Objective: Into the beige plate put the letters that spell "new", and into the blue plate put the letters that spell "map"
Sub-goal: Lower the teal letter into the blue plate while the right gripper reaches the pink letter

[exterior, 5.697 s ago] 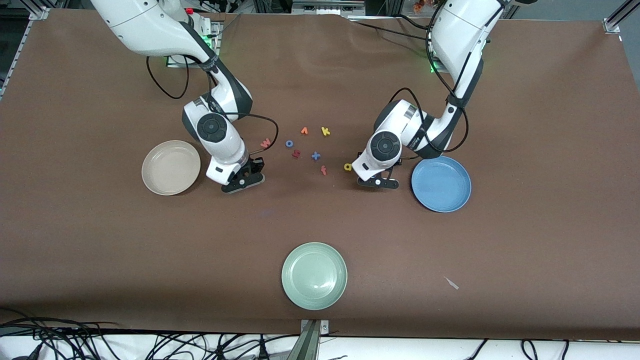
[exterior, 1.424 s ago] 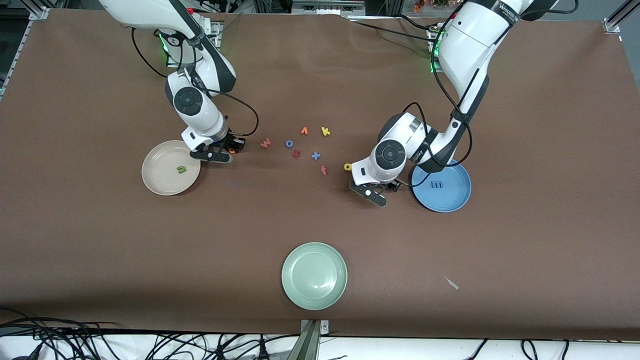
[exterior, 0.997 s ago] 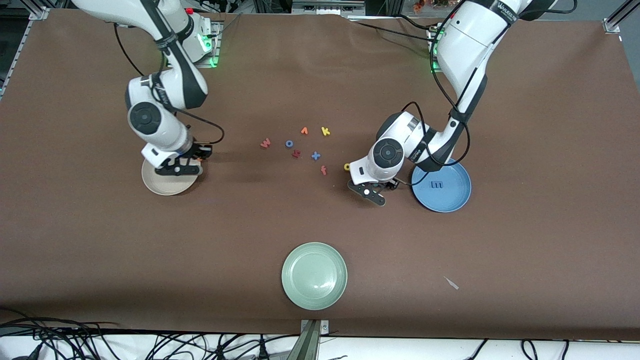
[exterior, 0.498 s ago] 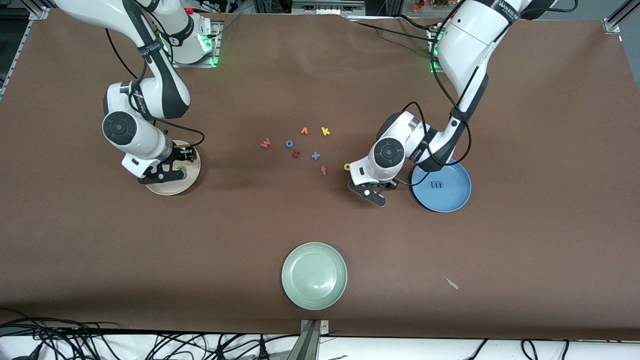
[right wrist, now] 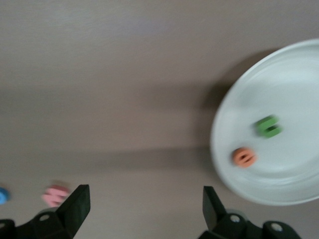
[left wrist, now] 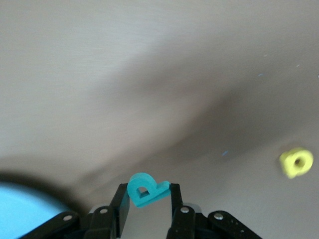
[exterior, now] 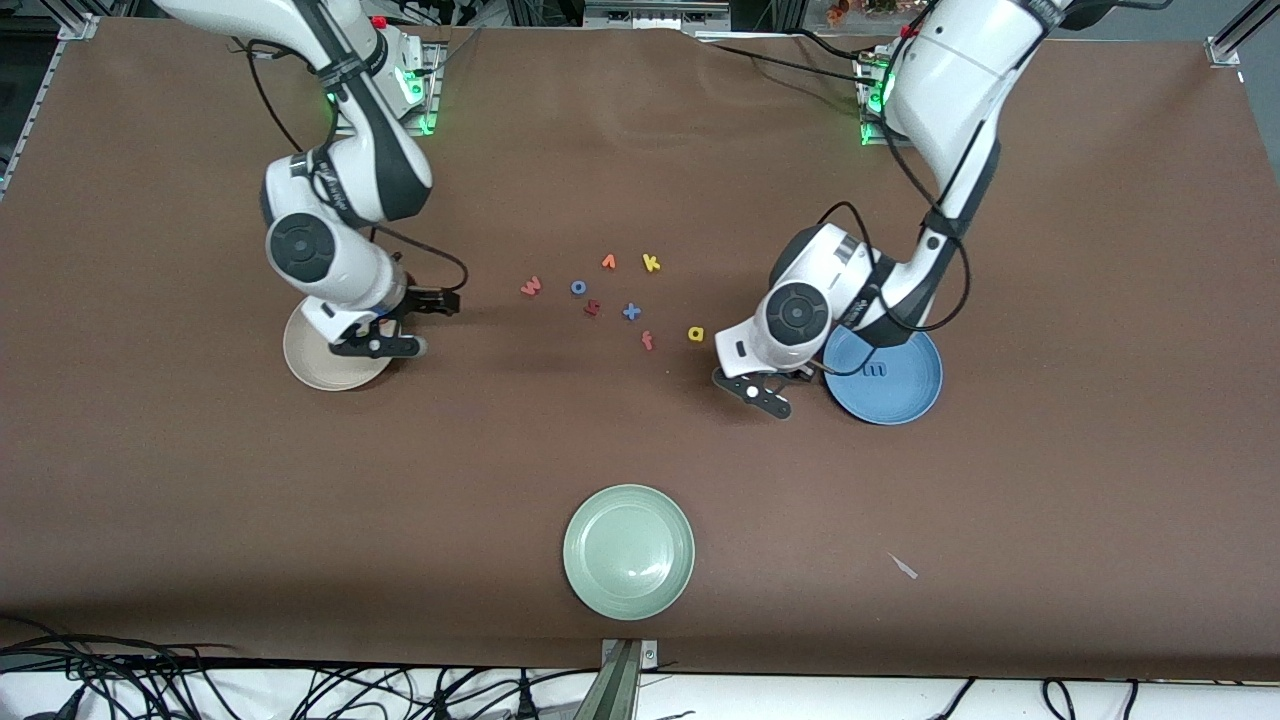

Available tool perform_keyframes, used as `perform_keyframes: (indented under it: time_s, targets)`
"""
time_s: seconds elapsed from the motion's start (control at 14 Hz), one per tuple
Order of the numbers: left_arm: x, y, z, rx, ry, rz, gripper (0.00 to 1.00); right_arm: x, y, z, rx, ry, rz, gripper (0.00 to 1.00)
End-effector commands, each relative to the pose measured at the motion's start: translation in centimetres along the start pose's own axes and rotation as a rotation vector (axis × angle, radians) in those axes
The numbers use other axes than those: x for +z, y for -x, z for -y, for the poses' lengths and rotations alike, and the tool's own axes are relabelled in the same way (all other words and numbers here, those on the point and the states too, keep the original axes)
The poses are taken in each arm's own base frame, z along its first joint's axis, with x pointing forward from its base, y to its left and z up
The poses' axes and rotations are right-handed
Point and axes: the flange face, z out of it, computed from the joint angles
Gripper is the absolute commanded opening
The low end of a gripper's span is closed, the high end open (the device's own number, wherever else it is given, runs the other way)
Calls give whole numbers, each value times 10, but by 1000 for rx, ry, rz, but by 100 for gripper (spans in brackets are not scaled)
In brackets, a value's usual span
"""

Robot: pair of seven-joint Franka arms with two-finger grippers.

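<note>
My left gripper [exterior: 766, 390] is shut on the teal "p" [left wrist: 146, 188], held just above the table beside the blue plate [exterior: 915, 395]. The blue "m" [exterior: 874, 370] lies in that plate. The yellow "a" [exterior: 696, 333] [left wrist: 296, 162] lies on the table close by. My right gripper [exterior: 403, 323] [right wrist: 144, 201] stands open and empty over the table at the beige plate's [exterior: 310, 365] rim. The green "n" [right wrist: 268, 126] and orange "e" [right wrist: 244, 157] lie in the beige plate [right wrist: 299, 74]. The pinkish "w" [exterior: 531, 287] [right wrist: 56, 195] lies on the table among the middle letters.
Loose letters in the middle of the table: blue "o" [exterior: 578, 287], orange "v" [exterior: 608, 262], yellow "k" [exterior: 651, 263], a dark red letter [exterior: 592, 308], a blue cross [exterior: 631, 311], a red letter [exterior: 647, 341]. A pale green plate [exterior: 628, 550] stands near the front edge.
My right gripper opened over the beige plate, left the orange "e" there and swung back toward the middle letters. My left gripper shut on the teal "p" and shifted toward the blue plate.
</note>
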Motion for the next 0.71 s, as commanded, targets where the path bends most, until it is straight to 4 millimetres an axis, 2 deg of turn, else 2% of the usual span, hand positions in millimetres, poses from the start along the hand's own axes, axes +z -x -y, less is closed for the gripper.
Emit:
perform_keyframes:
  time_s: [0.0,0.07,0.21,0.28,0.36,0.43,0.5,0.64]
  targets:
    - [-31,22,63,94,10,26,25,18,23,37,96,-47,-39,100]
    - [-29,29,79,124,22,54,26,27,31,48,128,-63,-57,100]
    - [-15,44,112,146,52,85,28,41,42,61,195,-77,-70,100]
    - [-5,51,118,142,61,97,29,48,48,70,260,-83,-71,100]
    - [1,52,117,140,67,104,50,59,58,85,300,-84,-64,100]
    - [1,51,114,134,65,102,90,67,66,98,318,-85,-63,100]
    - [1,50,109,138,64,104,100,71,69,102,342,-87,-62,100]
    - [-8,43,93,163,60,87,100,79,69,104,373,-96,-62,100]
